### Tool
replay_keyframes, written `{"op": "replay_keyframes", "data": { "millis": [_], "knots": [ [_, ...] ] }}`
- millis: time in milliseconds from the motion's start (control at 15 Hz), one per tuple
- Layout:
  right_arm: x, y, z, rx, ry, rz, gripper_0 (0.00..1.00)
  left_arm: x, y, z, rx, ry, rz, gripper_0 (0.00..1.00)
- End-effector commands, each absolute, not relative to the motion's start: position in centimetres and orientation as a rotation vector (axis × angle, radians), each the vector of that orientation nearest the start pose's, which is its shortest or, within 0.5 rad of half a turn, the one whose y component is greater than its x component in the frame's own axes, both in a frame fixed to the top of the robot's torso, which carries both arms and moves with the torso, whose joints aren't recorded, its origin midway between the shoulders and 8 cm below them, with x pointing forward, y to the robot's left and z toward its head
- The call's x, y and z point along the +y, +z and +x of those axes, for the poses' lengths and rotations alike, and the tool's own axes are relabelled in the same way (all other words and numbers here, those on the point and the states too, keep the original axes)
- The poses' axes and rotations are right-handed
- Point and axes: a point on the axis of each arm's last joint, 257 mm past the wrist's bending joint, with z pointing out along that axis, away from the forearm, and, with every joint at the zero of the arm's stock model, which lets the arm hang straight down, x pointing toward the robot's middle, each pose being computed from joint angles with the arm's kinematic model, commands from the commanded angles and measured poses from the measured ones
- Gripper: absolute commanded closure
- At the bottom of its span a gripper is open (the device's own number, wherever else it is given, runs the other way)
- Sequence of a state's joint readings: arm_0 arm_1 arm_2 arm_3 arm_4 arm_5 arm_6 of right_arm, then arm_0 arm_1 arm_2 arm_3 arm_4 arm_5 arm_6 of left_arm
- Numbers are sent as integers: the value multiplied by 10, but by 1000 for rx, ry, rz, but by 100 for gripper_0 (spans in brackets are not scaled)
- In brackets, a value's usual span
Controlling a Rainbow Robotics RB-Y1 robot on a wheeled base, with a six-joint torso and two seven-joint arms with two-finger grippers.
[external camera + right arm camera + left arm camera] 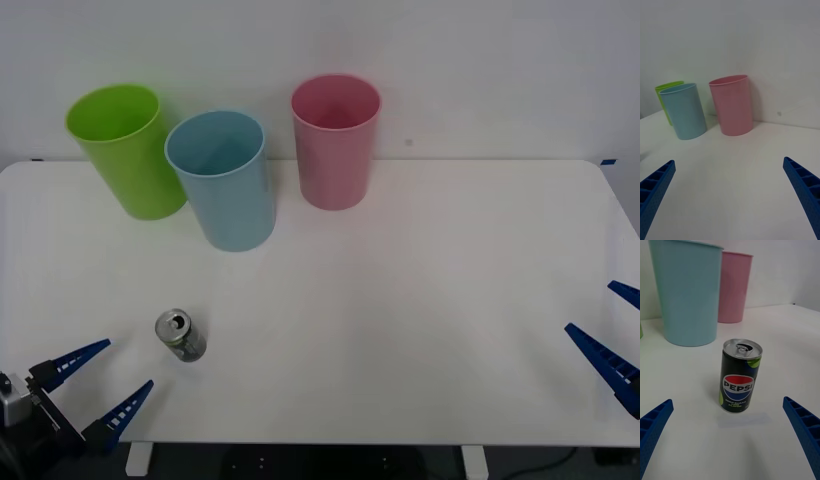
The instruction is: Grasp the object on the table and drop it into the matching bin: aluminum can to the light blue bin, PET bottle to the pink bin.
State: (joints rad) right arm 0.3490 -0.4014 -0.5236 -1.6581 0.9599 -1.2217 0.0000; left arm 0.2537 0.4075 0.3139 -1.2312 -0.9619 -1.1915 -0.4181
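The left gripper [104, 380] hangs low at the near left corner of the table [420, 300], its two blue fingers spread wide and aimed at the can [181, 335], which stands upright just beyond the tips, apart from them; the right gripper [612, 335] waits at the near right edge, fingers also wide, holding nothing. Three bins stand in a row at the far side: one green bin [125, 150] on the left, one blue bin [222, 180] beside it and slightly nearer, and one pink bin [335, 140] to the right. One can is on the table, well short of the bins, its pull-tab top up and dark label facing the left wrist camera.
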Motion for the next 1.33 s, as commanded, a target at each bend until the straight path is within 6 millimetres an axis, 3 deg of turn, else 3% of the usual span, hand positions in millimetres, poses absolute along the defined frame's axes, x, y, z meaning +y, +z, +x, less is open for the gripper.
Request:
{"op": "replay_keyframes", "data": {
  "millis": [67,1333],
  "knots": [
    [-330,-169,342,1441,567,-465,0,305,-312,361,1557,-491,530,0],
    [-330,-169,342,1441,567,-465,0,243,-328,413,1522,-492,616,0]
  ]
}}
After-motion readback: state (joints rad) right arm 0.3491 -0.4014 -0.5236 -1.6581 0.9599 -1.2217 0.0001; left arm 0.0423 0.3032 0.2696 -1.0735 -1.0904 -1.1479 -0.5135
